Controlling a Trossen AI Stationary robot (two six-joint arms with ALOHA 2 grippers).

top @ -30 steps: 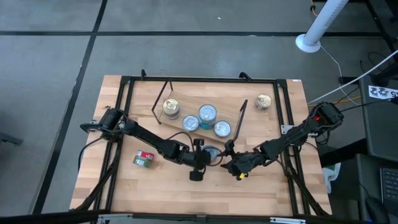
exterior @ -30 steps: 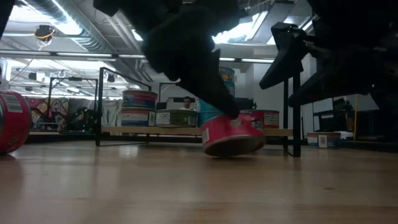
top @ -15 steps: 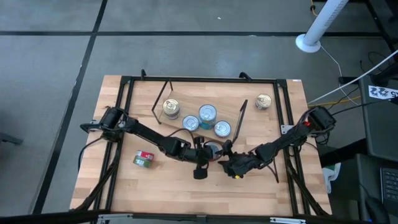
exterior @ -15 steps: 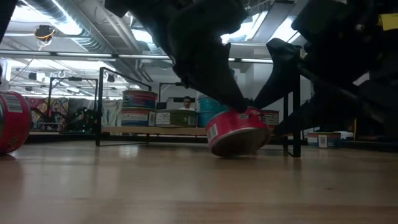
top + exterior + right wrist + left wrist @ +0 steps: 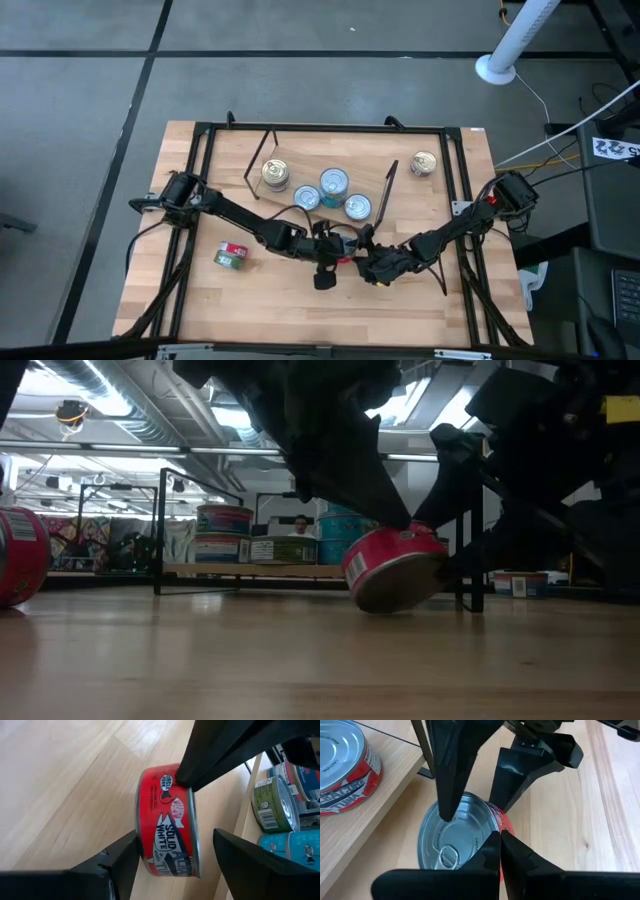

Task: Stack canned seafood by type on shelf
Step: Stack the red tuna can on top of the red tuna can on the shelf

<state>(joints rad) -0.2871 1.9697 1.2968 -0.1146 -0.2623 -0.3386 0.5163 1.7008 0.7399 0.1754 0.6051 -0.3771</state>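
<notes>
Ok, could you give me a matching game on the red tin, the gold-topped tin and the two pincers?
Things:
1. red tin
2. gold-topped tin
3. left pincer
4. right pincer

States:
a. shut, tip on the red tin
b. on the table, beside the shelf
c. tilted on its edge
d. open around the red tin

Pairs: 1-c, 2-b, 3-a, 4-d

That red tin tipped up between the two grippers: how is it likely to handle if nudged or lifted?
The red tin rests tilted on one edge, so it probably rocks or drops flat easily. Its round wall suggests it could roll if tipped onto its side, like the other red tin. The smooth metal lid looks slippery.
</notes>
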